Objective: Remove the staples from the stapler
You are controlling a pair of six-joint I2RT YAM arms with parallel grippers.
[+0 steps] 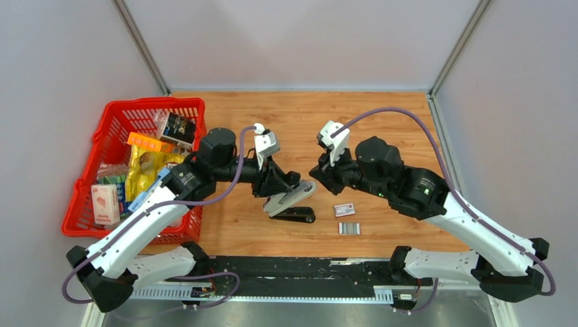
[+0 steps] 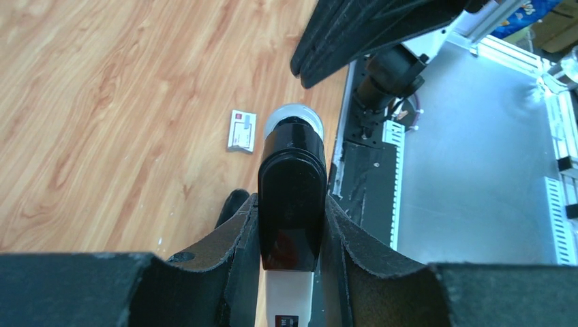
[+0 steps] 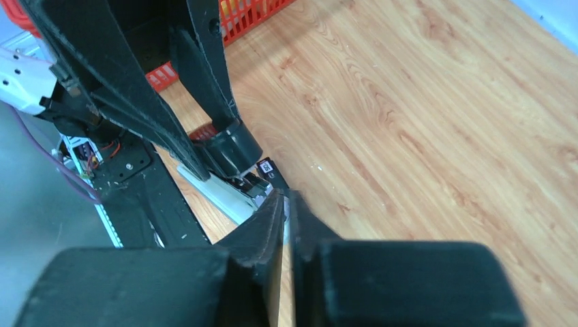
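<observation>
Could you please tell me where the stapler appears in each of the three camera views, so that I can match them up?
Top external: the stapler is just below centre, held by the left gripper.
Left wrist: the stapler is at bottom centre, clamped between that gripper's fingers.
Right wrist: the stapler is left of centre, its pale rail just beyond the right gripper.
Shared landmark: the wooden table.

the stapler [image 2: 292,197] is partly hidden between the left jaws.

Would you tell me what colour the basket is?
Red; the basket shows best in the top external view.
</observation>
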